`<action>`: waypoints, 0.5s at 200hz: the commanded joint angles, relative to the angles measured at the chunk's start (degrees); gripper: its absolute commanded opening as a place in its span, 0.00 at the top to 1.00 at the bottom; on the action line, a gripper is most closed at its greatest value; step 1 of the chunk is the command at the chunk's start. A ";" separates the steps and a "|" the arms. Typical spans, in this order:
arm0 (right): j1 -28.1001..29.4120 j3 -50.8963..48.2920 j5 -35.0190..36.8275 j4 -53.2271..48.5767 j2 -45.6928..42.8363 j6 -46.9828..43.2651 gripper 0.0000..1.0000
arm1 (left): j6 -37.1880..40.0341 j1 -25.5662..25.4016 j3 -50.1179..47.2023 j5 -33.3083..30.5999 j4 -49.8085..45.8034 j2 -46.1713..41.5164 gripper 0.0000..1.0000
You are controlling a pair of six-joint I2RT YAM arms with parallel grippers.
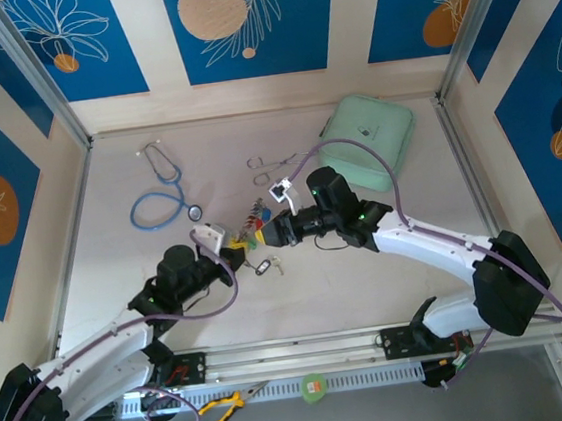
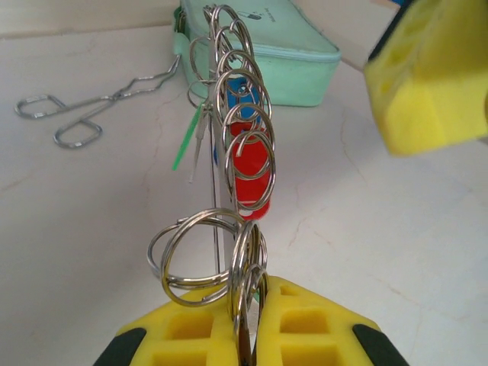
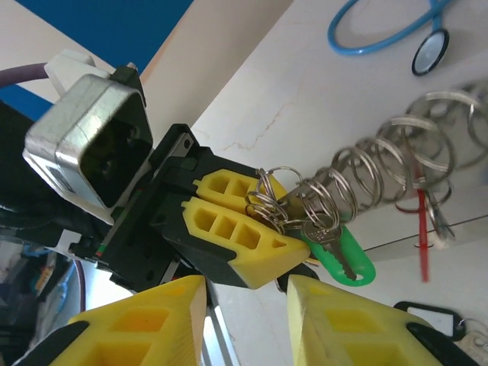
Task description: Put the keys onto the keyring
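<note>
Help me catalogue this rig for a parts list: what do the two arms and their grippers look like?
The left arm and right arm have white link shells, black joint housings and a purple cable looping alongside. The left gripper and right gripper carry yellow wedge-shaped fingers with rectangular hollows, on black bases.

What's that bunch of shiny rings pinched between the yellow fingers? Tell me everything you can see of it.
The key bunch is a row of bright silver split rings, seemingly steel, set along a flat metal bar. Keys with red, blue and green plastic heads hang from the rings. It is held out above the table, pinched at its near end by the left arm's yellow fingers. Its far end appears free.
</note>
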 commanded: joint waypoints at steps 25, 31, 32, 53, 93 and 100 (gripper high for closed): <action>-1.06 0.03 -3.21 5.07 2.24 7.33 0.64 | -12.45 0.20 3.15 2.56 3.74 0.79 1.00; -1.00 0.26 -3.15 4.98 2.55 7.70 0.64 | -12.88 0.20 3.38 2.90 3.71 0.79 1.00; -1.02 0.26 -3.15 4.96 2.61 7.76 0.64 | -12.90 0.24 3.40 2.94 3.67 0.79 1.00; -1.04 0.68 -1.94 4.65 3.46 8.51 0.63 | -13.90 0.20 3.91 3.91 3.41 0.57 1.00; -0.62 1.79 0.82 4.11 4.36 9.65 0.62 | -14.47 0.21 4.27 5.84 3.59 0.83 1.00; -0.51 2.00 0.74 4.42 4.53 9.87 0.61 | -14.46 0.25 4.31 6.19 3.71 1.10 1.00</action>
